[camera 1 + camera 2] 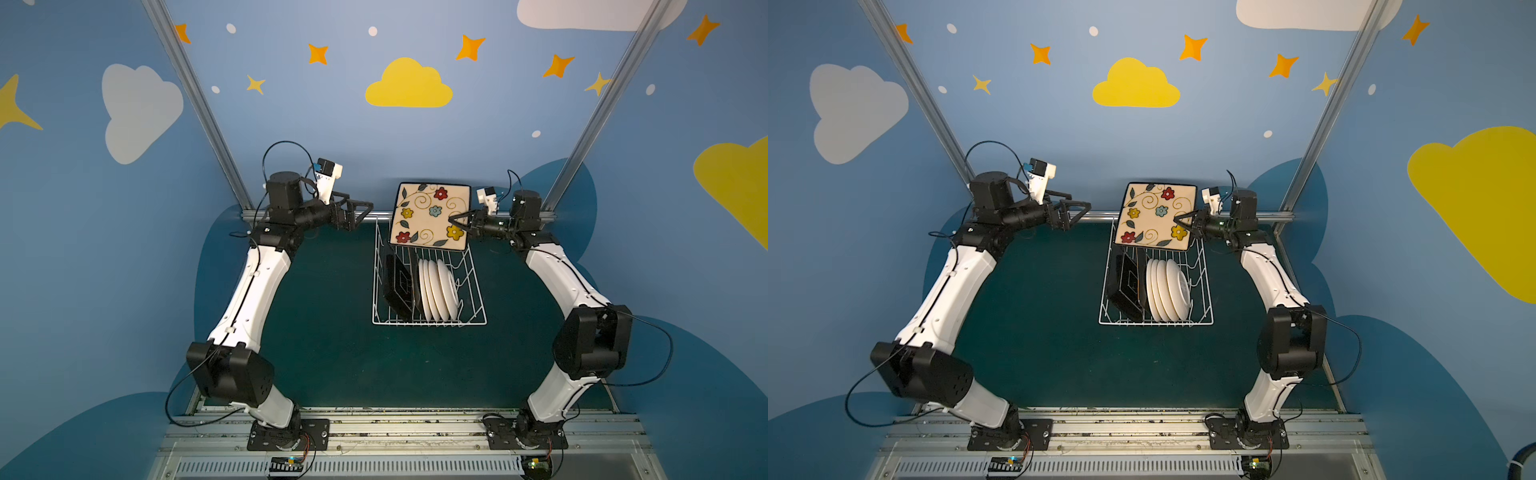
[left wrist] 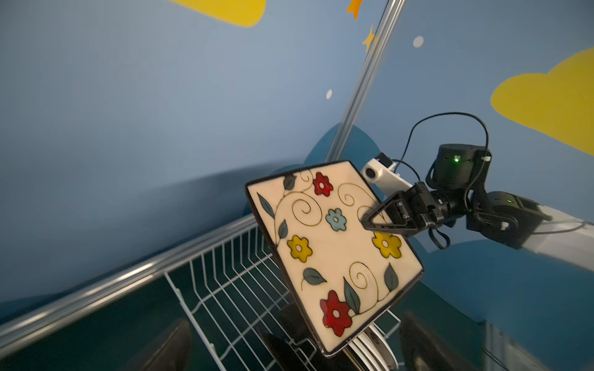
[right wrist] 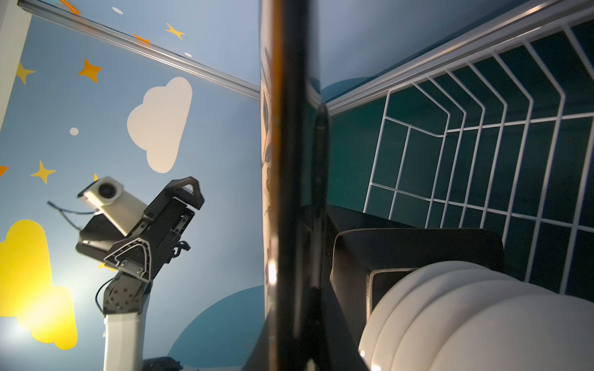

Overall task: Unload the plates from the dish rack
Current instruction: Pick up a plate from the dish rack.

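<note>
The cream flowered square plate point(image 1: 428, 214) is being pinched edgewise by the black right gripper point(image 1: 453, 222), clear above the white wire dish rack point(image 1: 428, 323); the black left gripper point(image 1: 361, 214) is being held open, empty, apparently awaiting handover.

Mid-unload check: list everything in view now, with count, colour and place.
table: one, dark green, under everything
dish rack: one, white wire, mid-table
flowered plate: one, cream with dark rim, held tilted above the rack's far end
dark square plates: seemingly two, black, standing in the rack
round plates: four, white, on edge in the rack beside the dark ones
left gripper: one, black, open and empty, left of the rack
right gripper: one, black, shut on the flowered plate's edge
</note>
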Robot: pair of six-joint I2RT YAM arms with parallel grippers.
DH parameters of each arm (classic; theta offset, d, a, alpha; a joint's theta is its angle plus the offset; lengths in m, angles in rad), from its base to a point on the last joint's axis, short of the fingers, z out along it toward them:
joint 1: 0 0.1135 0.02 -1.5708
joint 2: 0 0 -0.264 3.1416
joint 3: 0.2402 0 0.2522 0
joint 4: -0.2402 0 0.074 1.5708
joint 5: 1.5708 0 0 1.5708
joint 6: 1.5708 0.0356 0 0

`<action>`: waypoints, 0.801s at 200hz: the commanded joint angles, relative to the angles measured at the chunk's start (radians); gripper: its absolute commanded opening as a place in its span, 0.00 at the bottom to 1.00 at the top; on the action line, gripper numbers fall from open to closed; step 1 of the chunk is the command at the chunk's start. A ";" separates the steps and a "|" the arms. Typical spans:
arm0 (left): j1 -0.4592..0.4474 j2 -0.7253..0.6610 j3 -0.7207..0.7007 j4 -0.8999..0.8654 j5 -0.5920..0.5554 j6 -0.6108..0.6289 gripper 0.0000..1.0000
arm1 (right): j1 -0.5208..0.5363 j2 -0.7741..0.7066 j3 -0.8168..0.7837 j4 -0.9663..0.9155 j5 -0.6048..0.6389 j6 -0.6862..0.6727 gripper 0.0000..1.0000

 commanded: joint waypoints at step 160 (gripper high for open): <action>-0.129 0.333 0.315 -0.247 0.378 -0.089 0.98 | 0.092 -0.083 -0.037 0.413 -0.143 -0.051 0.00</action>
